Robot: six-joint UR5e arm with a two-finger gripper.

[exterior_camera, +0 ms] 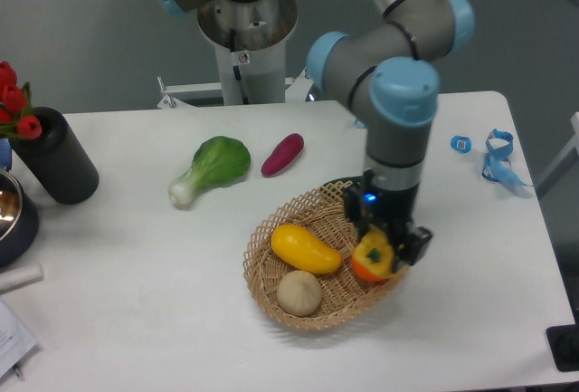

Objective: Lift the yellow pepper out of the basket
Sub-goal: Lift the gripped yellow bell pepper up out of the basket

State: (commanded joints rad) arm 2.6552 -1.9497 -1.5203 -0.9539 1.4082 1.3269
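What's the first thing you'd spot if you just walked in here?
The big grey and blue robot arm, whose end effector grips the yellow pepper over the right side of the basket. Next, the smooth yellow fruit inside the basket and the leafy green vegetable lying on the white table.

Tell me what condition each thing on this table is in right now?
gripper: shut on the yellow pepper
yellow pepper: held above the basket's right side
basket: sitting flat on the table
yellow oval fruit: lying in the basket
pale round item: resting in the basket
orange: mostly hidden behind the pepper
bok choy: lying on the table
purple vegetable: lying on the table
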